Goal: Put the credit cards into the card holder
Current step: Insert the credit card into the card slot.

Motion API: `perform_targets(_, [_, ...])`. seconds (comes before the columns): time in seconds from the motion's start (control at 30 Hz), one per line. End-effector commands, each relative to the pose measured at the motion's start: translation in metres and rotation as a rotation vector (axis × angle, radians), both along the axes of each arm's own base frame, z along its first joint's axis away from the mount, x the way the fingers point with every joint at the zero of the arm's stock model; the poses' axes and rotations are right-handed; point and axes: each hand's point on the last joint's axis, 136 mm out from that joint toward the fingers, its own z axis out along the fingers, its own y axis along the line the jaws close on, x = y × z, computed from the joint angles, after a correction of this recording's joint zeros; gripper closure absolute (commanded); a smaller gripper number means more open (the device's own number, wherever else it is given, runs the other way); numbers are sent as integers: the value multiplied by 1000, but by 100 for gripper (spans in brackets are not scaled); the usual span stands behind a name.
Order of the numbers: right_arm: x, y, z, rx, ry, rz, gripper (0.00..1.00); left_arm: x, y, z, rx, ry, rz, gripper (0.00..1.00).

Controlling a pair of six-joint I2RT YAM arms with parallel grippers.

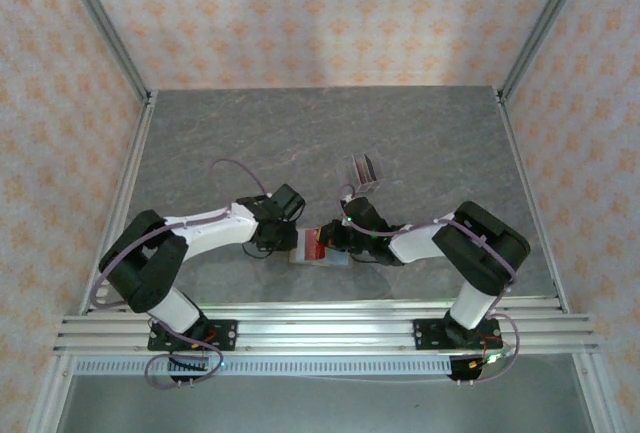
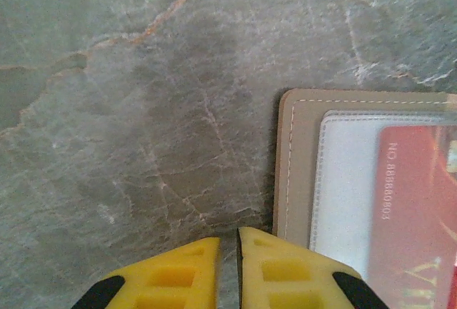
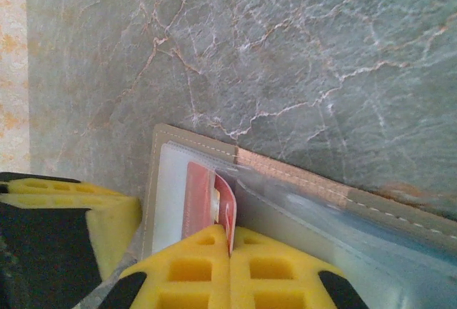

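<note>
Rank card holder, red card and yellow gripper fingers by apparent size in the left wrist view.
1. card holder, though cropped by the frame.
2. red credit card and yellow fingers of the left gripper: about alike, and the fingers sit nearest the camera, so unranked.

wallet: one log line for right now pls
right gripper: shut on red card | card: at open wallet | left gripper: shut beside wallet edge
</note>
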Motion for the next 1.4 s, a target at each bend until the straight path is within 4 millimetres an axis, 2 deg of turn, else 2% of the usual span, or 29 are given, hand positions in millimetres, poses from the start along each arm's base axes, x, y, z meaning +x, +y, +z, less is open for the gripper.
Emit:
perform_targets(0.0, [-31, -28, -51, -175, 130, -8, 100, -3, -6, -8, 6, 10, -22, 87])
perform_targets(0.3, [-29, -16, -48, -144, 119, -20, 100, -11, -17, -22, 4, 19, -29, 87])
perform_targets(0.53, [-32, -8, -48, -142, 112, -14, 92, -11, -22, -23, -4, 18, -25, 87])
perform_targets(0.83, [-36, -23, -35, -250, 94, 17, 73, -11, -18, -25, 16, 15, -16, 87])
perform_targets(1.07, [-32, -51, -26, -419, 76, 3, 71, -12, -16, -29, 30, 22, -21, 87])
perform_targets(1.27, [-27, -53, -14, -444, 46, 23, 65, -11, -19, -27, 17, 18, -24, 87])
perform_targets(1.37, [-24, -51, -6, -450, 31, 45, 60, -10, -21, -22, 10, 15, -34, 87])
